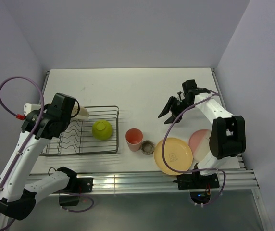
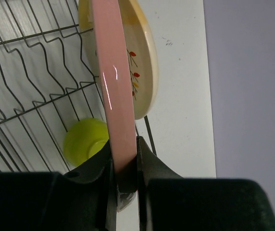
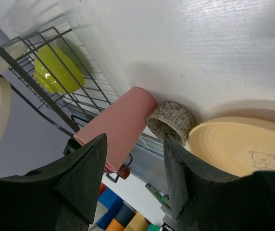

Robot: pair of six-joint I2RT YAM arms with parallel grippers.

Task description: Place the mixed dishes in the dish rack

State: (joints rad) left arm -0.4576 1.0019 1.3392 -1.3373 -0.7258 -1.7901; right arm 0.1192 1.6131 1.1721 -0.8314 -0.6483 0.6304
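Observation:
My left gripper (image 1: 76,111) is shut on the rim of a pink-backed plate (image 2: 114,91), held edge-on over the far left of the dark wire dish rack (image 1: 80,153). A cream plate with a sprig drawing (image 2: 145,72) sits right against it; I cannot tell whether it is held too. A yellow-green bowl (image 1: 102,129) lies in the rack's right end. My right gripper (image 1: 168,111) is open and empty, above the table beyond the pink cup (image 1: 134,138) and the tiny grey-brown cup (image 1: 148,147). A yellow-orange plate (image 1: 174,155) and a pink plate (image 1: 200,140) lie front right.
The rack's wavy divider wires (image 2: 31,72) are bare left of the bowl (image 2: 84,139). In the right wrist view the cup (image 3: 116,127), tiny cup (image 3: 171,120) and yellow plate (image 3: 243,144) sit near the table's front edge. A purple cable loops over the yellow plate.

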